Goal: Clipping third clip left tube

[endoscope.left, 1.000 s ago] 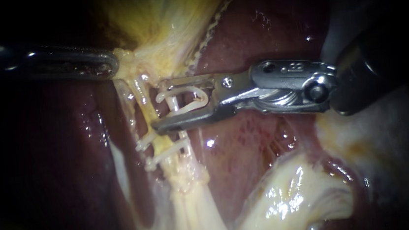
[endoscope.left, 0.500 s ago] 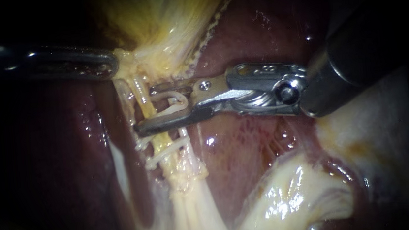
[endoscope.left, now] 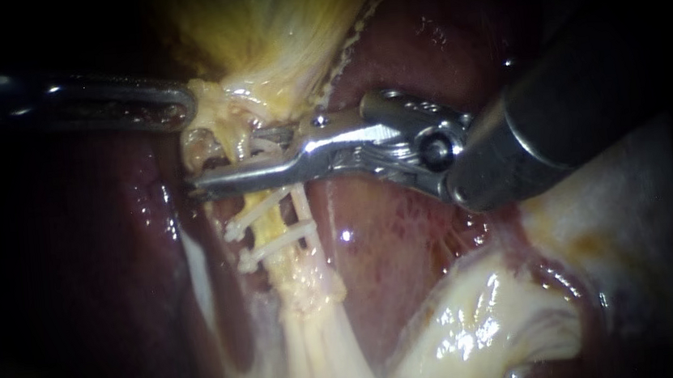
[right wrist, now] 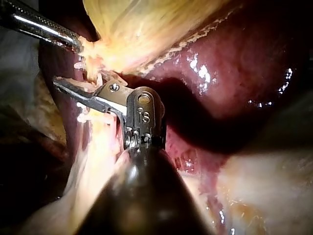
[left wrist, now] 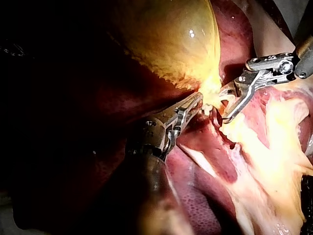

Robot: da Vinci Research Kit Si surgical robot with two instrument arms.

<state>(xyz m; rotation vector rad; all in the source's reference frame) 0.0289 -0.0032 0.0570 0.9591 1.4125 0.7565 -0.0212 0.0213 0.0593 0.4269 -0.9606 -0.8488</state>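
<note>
Since the tube [endoscope.left: 251,198] is soft, slick and easily torn, I take it just above the two clips [endoscope.left: 271,227]. My right tool [endoscope.left: 219,162] straddles it, jaws gripping a new clip [endoscope.left: 267,142]. My left tool [endoscope.left: 183,113] clenches the gallbladder [endoscope.left: 275,40].

There are 2 instruments: 1 left instrument [endoscope.left: 183,109] entering from the left and 1 right instrument [endoscope.left: 228,159] entering from the right. The white clips number 3. Of these, 2 lower clips [endoscope.left: 261,213] sit across the left tube [endoscope.left: 271,230], and 1 upper clip [endoscope.left: 266,142], partly hidden, lies at the right instrument's tip. 2 tubes can be counted. There is 1 gallbladder [endoscope.left: 273,24] and 1 liver [endoscope.left: 423,59].
</note>
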